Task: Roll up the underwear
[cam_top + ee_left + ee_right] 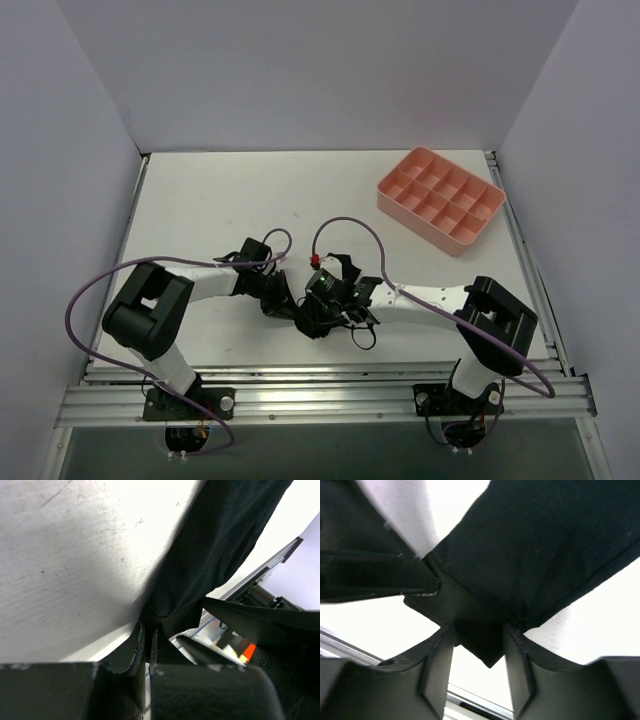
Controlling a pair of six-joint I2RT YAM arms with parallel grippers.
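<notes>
The underwear (309,323) is a small black bundle near the table's front edge, between the two wrists. In the left wrist view the underwear (215,545) hangs as a dark fold running up from the jaws. My left gripper (149,628) is shut on its lower edge, the toothed fingers pressed together over the cloth. In the right wrist view the underwear (545,545) spreads across the top. One corner of it drops between the fingers of my right gripper (479,630), which stand apart with a gap showing below the cloth. From above, the left gripper (288,304) and the right gripper (326,314) nearly meet.
A pink compartment tray (440,197) sits at the back right of the white table (220,200). The aluminium front rail (320,376) runs just in front of both grippers. Purple cables (345,225) loop over each arm.
</notes>
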